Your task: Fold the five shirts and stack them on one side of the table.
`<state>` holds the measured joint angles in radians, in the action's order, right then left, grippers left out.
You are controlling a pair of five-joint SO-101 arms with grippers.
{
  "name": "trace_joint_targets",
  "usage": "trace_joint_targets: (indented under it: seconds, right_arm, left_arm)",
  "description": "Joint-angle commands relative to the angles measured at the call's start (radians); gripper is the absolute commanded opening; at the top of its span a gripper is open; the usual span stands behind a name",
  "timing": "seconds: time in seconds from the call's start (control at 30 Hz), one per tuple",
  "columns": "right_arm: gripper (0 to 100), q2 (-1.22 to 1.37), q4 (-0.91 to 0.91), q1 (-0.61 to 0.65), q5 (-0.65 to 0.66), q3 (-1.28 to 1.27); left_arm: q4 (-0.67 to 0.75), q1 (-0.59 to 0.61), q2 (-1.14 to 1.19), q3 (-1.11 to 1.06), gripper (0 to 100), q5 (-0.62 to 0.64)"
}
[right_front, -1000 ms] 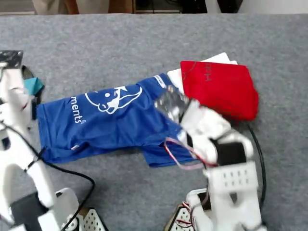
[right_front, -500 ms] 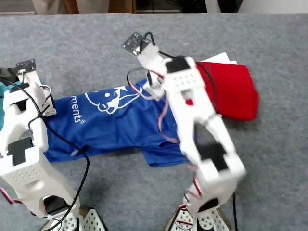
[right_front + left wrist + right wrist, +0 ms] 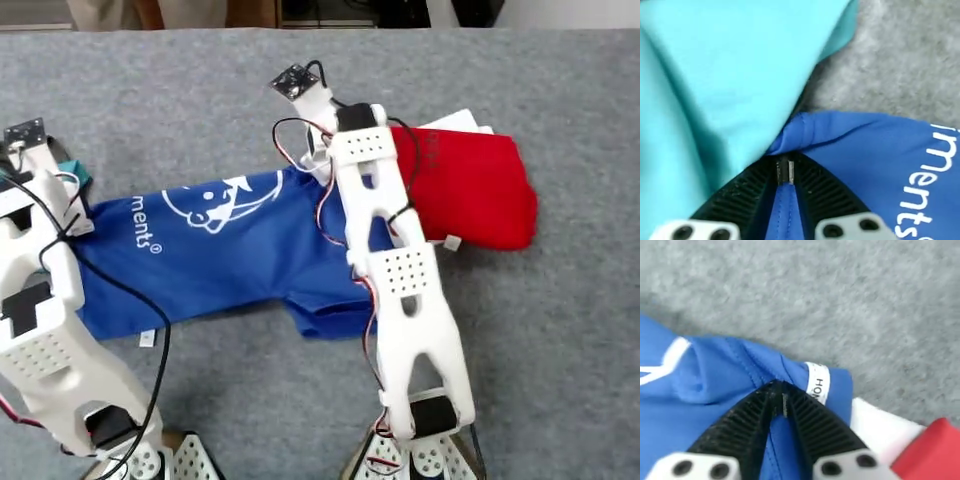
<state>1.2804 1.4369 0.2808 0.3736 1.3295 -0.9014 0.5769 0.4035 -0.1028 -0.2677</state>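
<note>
The blue shirt (image 3: 230,250) lies spread out, print up. The left gripper (image 3: 785,171) is pinched tight on its hem, at the end touching the teal shirt (image 3: 715,75). The right gripper (image 3: 780,401) is clamped on its opposite end by the label, just beside the folded red shirt (image 3: 470,185). Gripping 2 ends likely serves to stretch the cloth taut for a fold

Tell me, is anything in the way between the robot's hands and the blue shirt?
No, nothing visible is. The left hand pinches the edge of the blue shirt, right beside the teal shirt. The right hand pinches another edge of it, next to the white label.
</note>
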Motion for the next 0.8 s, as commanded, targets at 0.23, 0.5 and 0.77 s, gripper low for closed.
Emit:
trace_joint_targets:
  seconds: [0.23, 0.5, 0.77]
  right_arm:
    - [0.2, 0.001, 0.14, 0.025, -0.005, 0.338]
    - [0.2, -0.245, 0.256, 0.044, -0.003, 0.338]
    - [0.2, -0.481, 0.351, 0.088, 0.066, 0.321]
  left_arm:
    - [-0.106, 0.094, -0.031, 0.064, 2, -0.014]
    - [-0.218, -0.035, -0.186, 0.107, 2, -0.008]
    - [-0.319, -0.1, -0.369, 0.098, 2, -0.008]
